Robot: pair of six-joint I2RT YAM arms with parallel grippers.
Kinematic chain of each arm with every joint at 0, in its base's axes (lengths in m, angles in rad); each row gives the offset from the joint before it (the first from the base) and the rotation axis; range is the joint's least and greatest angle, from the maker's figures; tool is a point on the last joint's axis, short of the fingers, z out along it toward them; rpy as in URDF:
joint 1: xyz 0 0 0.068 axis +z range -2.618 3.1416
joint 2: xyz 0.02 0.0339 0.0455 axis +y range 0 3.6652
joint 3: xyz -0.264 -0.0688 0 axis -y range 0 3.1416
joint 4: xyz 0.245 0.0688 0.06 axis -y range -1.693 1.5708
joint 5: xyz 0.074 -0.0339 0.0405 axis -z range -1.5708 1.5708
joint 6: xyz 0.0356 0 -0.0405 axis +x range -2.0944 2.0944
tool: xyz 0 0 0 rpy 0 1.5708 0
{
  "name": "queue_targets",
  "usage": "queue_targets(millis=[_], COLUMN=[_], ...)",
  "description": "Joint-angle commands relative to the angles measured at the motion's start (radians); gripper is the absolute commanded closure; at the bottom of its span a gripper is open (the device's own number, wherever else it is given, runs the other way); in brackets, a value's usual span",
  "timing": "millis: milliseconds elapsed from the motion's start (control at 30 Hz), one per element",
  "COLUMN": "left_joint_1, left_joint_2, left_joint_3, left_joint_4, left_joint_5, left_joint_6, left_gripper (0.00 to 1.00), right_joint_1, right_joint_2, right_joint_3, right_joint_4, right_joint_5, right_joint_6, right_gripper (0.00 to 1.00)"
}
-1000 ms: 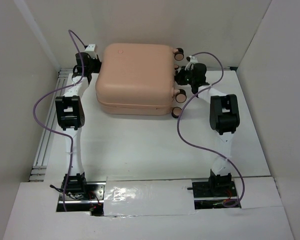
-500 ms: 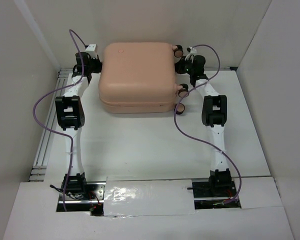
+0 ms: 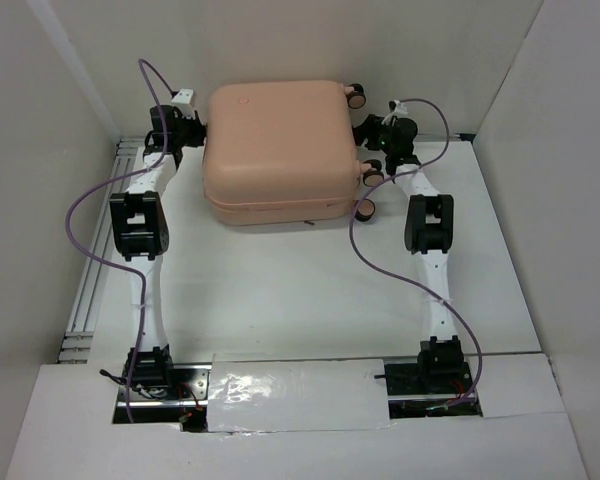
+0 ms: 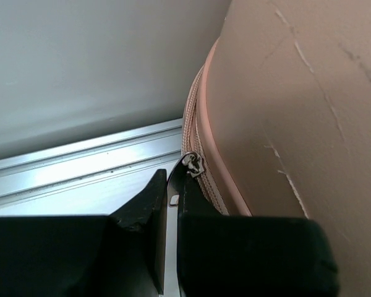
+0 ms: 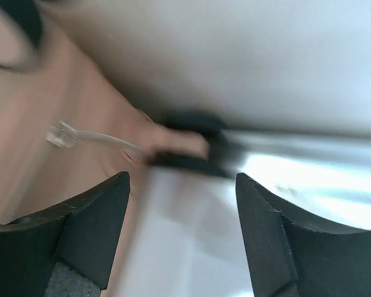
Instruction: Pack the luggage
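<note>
Suitcase lies closed and flat at the far middle of the table, close to the back wall, wheels on its right side. Left gripper is at the left side, jaws pinched nearly together on the zipper pull. The slider sits on the zip track where it rounds the shell. Right gripper is at the wheel side, jaws wide apart, nothing between them. That view is blurred; a second metal tab shows just ahead. Judged step: running the zip shut. To do it well, pull along the line of the track, not away from the shell, and take the corner curve slowly so the pull does not slip out. The right arm could brace the shell. Risk: the suitcase slides on the table instead of the slider moving.
</note>
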Motion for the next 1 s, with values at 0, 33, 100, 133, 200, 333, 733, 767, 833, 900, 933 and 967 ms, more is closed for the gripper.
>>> queue_targets(millis=[0,33,100,133,200,333,733,767,833,900,933,967], left_joint_1=[-0.037,-0.037,-0.046,-0.055,-0.08,-0.132,-0.279,-0.279,-0.279,-0.27,-0.253,-0.244], left_joint_2=[-0.075,-0.112,-0.161,-0.225,-0.303,-0.488,-0.911,-0.952,-0.995,-1.005,-1.014,-1.014], left_joint_3=[-0.054,-0.091,-0.175,-0.215,-0.315,-0.575,-1.046,-1.064,-1.091,-1.11,-1.11,-1.123], left_joint_4=[0.074,0.074,0.074,0.063,0.075,0.088,-0.009,-0.036,-0.073,-0.099,-0.099,-0.099], left_joint_5=[0.174,0.221,0.287,0.298,0.318,0.378,0.493,0.493,0.484,0.484,0.475,0.475], left_joint_6=[0.031,0.031,0.069,0.097,0.129,0.18,0.149,0.149,0.181,0.201,0.212,0.212], left_gripper=[1.0,1.0,1.0,1.0,1.0,1.0,1.0,1.0,1.0,1.0,1.0,1.0], right_joint_1=[-0.031,-0.031,-0.058,-0.058,-0.058,-0.068,0.107,0.13,0.196,0.231,0.253,0.253], right_joint_2=[-0.203,-0.243,-0.369,-0.407,-0.498,-0.537,-0.501,-0.489,-0.489,-0.489,-0.489,-0.489], right_joint_3=[-0.058,-0.08,-0.16,-0.216,-0.237,-0.168,0.038,0.038,0.038,0.014,0.0,0.0], right_joint_4=[-0.214,-0.312,-0.386,-0.42,-0.443,-0.504,-0.474,-0.5,-0.524,-0.525,-0.525,-0.525], right_joint_5=[0.049,0.082,0.161,0.184,0.22,0.252,-0.019,-0.019,0.002,0.023,0.039,0.039], right_joint_6=[-0.083,-0.102,-0.149,-0.175,-0.21,-0.246,-0.338,-0.37,-0.396,-0.444,-0.444,-0.444], right_gripper=[0.23,0.23,0.21,0.21,0.17,0.1,0.06,0.05,0.03,0.02,0.01,0.01])
